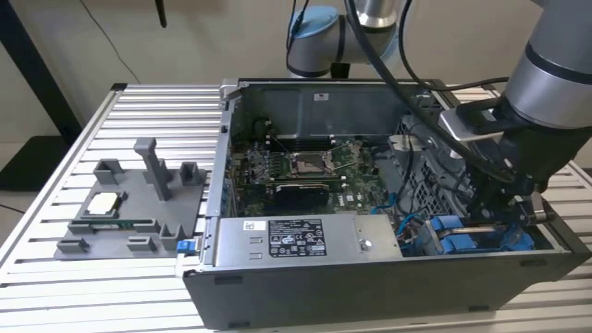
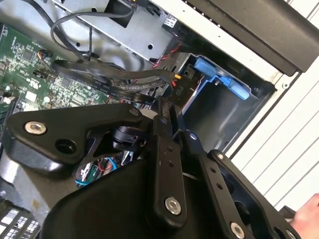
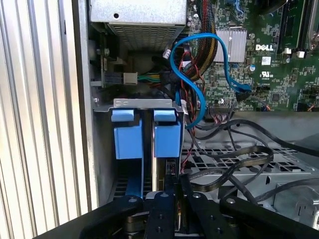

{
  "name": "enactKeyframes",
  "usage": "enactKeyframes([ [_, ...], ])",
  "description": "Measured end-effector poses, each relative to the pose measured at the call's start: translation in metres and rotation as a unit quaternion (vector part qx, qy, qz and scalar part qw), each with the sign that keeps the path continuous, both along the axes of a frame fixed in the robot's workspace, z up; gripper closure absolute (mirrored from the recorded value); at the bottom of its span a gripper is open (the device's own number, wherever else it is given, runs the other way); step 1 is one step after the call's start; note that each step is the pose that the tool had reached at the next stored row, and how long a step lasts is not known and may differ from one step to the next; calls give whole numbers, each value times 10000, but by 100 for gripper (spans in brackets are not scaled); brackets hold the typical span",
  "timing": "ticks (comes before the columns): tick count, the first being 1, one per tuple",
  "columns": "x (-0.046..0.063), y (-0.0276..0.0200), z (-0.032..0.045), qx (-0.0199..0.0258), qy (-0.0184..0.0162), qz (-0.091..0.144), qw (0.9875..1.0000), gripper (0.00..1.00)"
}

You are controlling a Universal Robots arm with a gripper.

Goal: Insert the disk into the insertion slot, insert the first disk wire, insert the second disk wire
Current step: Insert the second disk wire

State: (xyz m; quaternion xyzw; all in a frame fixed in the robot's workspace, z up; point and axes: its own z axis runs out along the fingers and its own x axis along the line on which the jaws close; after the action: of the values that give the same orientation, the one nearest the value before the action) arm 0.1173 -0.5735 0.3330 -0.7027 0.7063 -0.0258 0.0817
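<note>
The open computer case (image 1: 306,284) lies on the slatted table. In its drive bay at the exterior view's right stand two bright blue carrier frames (image 3: 167,139) side by side (image 1: 459,239). The disk's silver body is hidden inside the bay. My gripper (image 3: 174,188) hangs right over the bay, its fingers (image 2: 168,130) closed together with their tips at the carrier's edge. I cannot tell whether anything is pinched between them. A blue disk wire (image 3: 197,74) loops over the bay, its plug (image 3: 244,92) seated in the motherboard. A black plug on coloured wires (image 2: 187,73) sits beside the blue tab (image 2: 219,79).
The grey power-supply box (image 1: 296,239) fills the case front beside the bay. Black cables (image 3: 234,164) cross the perforated cage near the fingers. A grey fixture (image 1: 129,208) with small parts sits at the exterior view's left. A hand (image 2: 306,219) shows beyond the case edge.
</note>
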Motion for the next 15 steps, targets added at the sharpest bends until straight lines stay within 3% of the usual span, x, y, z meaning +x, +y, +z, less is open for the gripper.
enactKeyframes([
  [1,0,-1,16,0,0,0,10000,83],
  [2,0,-1,54,-6,0,0,10000,76],
  [9,-1,-2,362,-10,2,-1,10000,76],
  [14,0,-1,388,-9,5,-1,10000,76],
  [15,8,-1,389,-11,18,1,10000,76],
])
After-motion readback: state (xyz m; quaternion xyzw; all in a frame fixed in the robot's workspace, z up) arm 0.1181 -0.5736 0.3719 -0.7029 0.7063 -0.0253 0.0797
